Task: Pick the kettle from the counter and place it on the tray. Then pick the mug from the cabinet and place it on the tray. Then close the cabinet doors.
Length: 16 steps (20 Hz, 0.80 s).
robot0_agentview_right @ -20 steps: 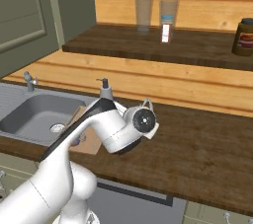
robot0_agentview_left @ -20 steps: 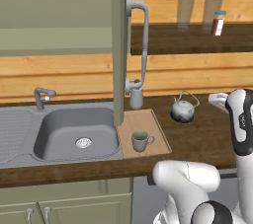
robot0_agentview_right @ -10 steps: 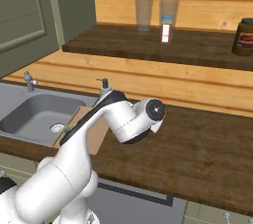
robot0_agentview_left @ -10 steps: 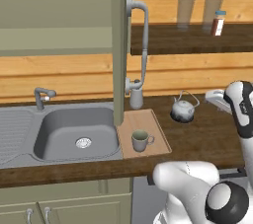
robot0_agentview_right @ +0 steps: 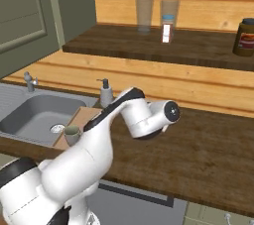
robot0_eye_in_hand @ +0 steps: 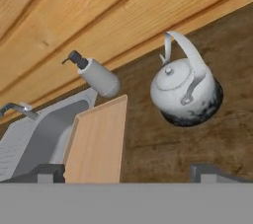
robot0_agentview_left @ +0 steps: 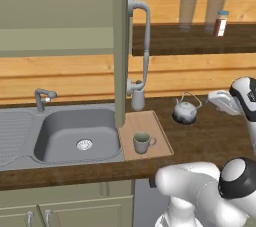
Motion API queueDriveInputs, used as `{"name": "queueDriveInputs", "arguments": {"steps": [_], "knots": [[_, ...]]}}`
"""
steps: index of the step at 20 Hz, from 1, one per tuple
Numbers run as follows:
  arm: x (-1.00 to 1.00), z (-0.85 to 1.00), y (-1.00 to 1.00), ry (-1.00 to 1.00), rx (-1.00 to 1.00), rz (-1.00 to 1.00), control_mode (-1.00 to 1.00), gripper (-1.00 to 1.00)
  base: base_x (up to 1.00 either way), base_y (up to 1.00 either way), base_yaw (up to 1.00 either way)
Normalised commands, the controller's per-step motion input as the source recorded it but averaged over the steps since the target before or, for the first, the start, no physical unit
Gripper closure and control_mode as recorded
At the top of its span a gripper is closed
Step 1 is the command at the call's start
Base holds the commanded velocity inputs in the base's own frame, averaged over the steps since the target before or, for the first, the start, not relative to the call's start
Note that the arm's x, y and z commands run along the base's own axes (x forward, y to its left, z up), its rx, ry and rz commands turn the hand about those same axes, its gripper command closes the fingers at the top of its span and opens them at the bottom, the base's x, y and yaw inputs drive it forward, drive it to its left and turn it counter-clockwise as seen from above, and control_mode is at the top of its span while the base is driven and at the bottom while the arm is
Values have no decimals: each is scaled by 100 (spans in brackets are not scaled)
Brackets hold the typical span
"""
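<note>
Reaching for the kettle: its pick is not yet made.

The kettle (robot0_agentview_left: pixel 185 110) stands upright on the dark wood tabletop (robot0_agentview_left: pixel 215 136), just right of the tray (robot0_agentview_left: pixel 150 128) and apart from it, with its wire handle arched over the lid. The robot's fingers (robot0_agentview_left: pixel 220 102) hang to the kettle's right, spread wide and holding nothing; in the hand view the two dark fingers (robot0_eye_in_hand: pixel 210 172) sit at the bottom with the kettle (robot0_eye_in_hand: pixel 185 87) ahead of them and above the right one. A mug (robot0_agentview_left: pixel 142 142) already stands on the tray, and the cabinet door (robot0_agentview_left: pixel 120 46) hangs open over the sink (robot0_agentview_left: pixel 75 133). The next move likely calls for bringing the hand over the kettle, lining the open fingers up with the handle or body, then lowering and closing. The soap bottle (robot0_agentview_left: pixel 137 98) behind the tray should be kept clear of.
</note>
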Motion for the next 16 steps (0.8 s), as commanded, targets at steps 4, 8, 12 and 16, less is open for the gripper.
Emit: {"name": "queueDriveInputs", "arguments": {"steps": [4, 8, 12, 16], "knots": [[34, -21, -21, 0, 0, 5, -100, -100, 0, 0, 0], [27, -22, -2, 3, 0, 4, -100, -100, 0, 0, 0], [21, -31, 3, 1, 0, 0, -100, -100, 0, 0, 0], [22, -20, 2, 0, 1, 0, -100, -100, 0, 0, 0]]}}
